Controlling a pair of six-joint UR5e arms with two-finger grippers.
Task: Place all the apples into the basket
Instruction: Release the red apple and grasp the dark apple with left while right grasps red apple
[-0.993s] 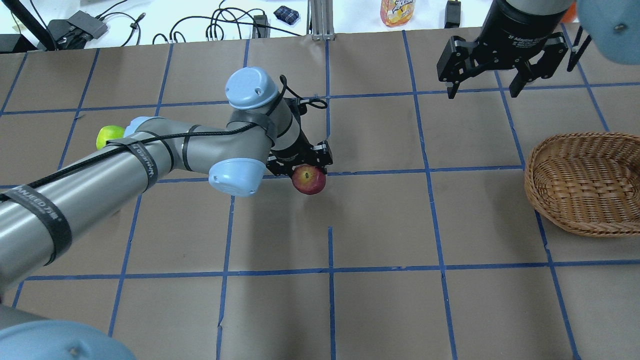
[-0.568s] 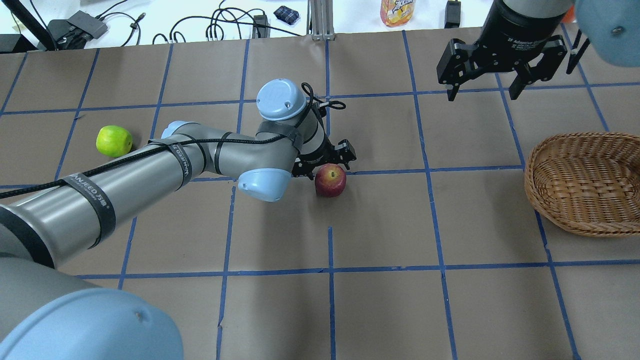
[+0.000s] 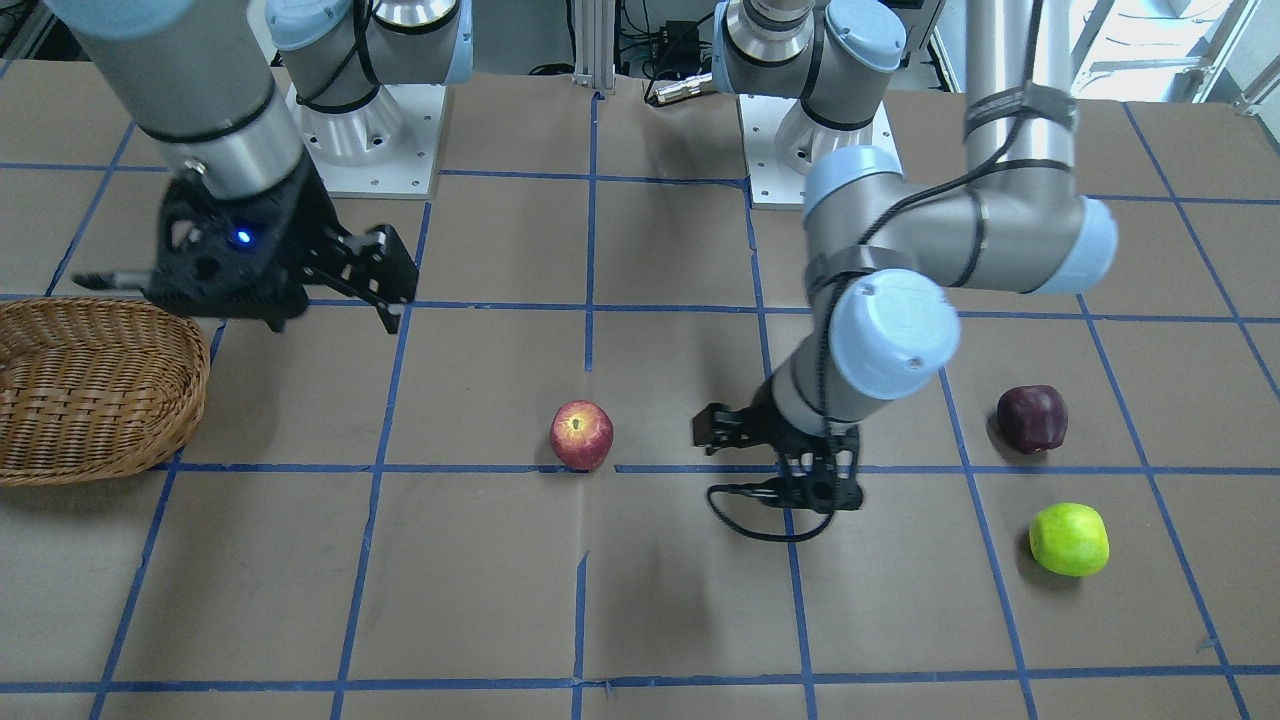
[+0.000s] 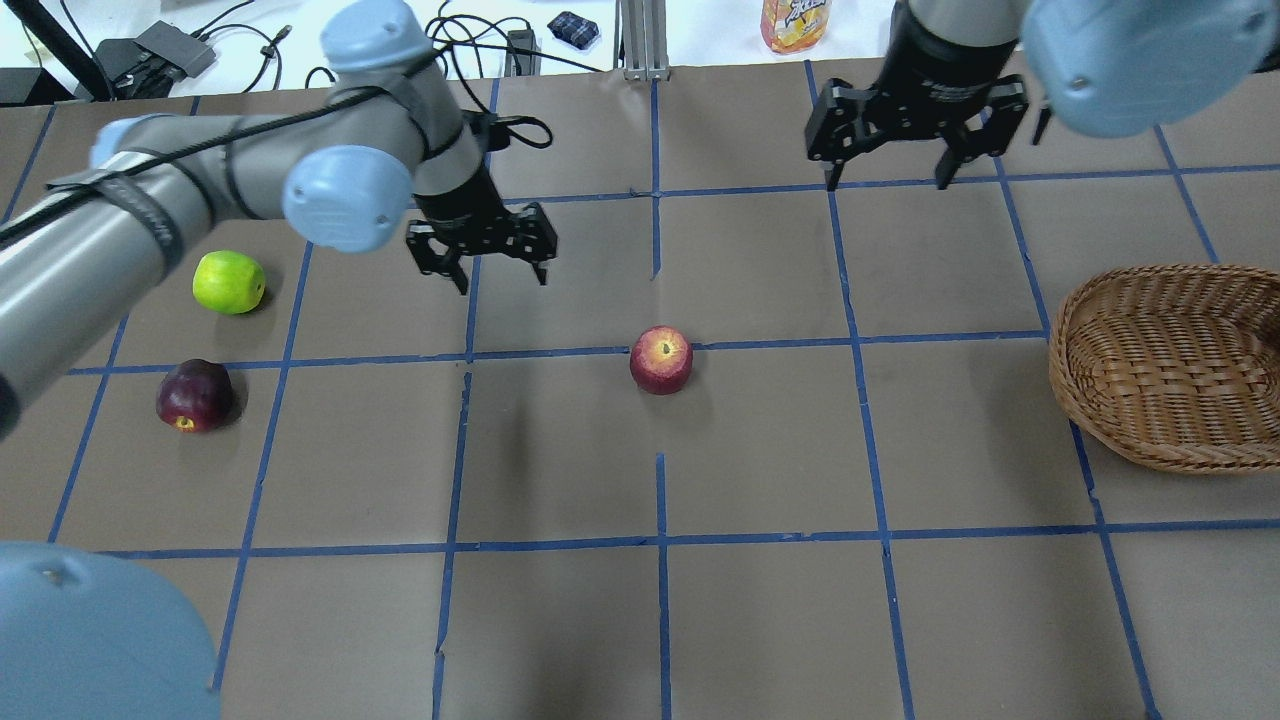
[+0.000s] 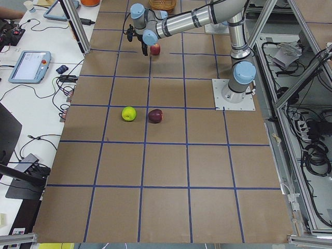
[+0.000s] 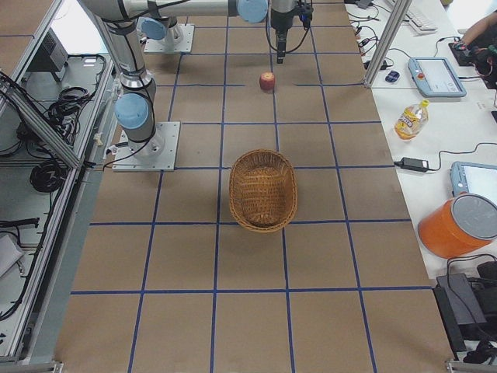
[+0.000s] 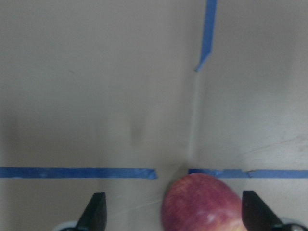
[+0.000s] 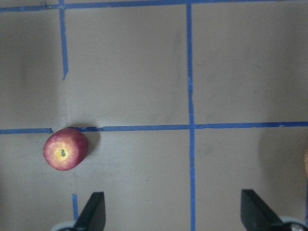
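Staging a pickup: speckled red round apple (image 4: 660, 358) loose on brown desk (image 4: 760, 450), left fingers (image 4: 541, 270) and right fingers (image 4: 943, 172) spread empty. Next, right fingers around it, then right to oval wicker basket (image 4: 1170, 455).

My left wrist view clips the red apple (image 7: 202, 204) at the bottom edge (only its blurred top shows). The basket (image 4: 1100, 415) runs off the overhead view's right edge. A tan sliver (image 8: 306, 167) at my right wrist view's edge is too little to name.
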